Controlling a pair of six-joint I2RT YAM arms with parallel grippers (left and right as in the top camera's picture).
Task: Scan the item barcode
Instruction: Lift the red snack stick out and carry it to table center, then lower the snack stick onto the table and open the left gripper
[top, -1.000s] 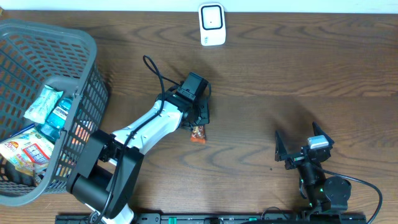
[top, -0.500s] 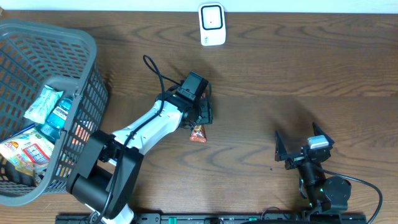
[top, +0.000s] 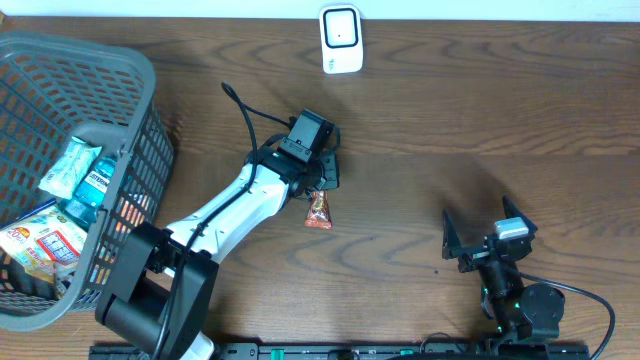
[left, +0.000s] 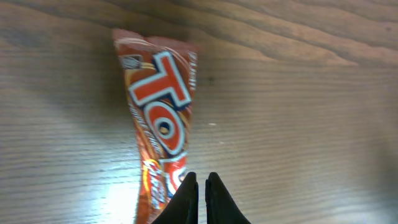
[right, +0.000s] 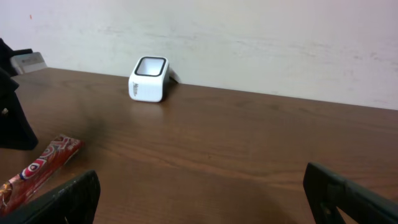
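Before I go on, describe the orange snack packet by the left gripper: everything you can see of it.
The snack packet is a long, narrow pouch of glossy orange-red foil with big white-edged letters. It lies flat on the wooden table, near its middle, well apart from the white scanner at the far edge. The left gripper is shut above one end and does not pinch the wrapper. Nothing but the table touches it.

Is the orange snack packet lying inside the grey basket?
No, the orange snack packet lies on the bare wooden table, well to the right of the grey basket.
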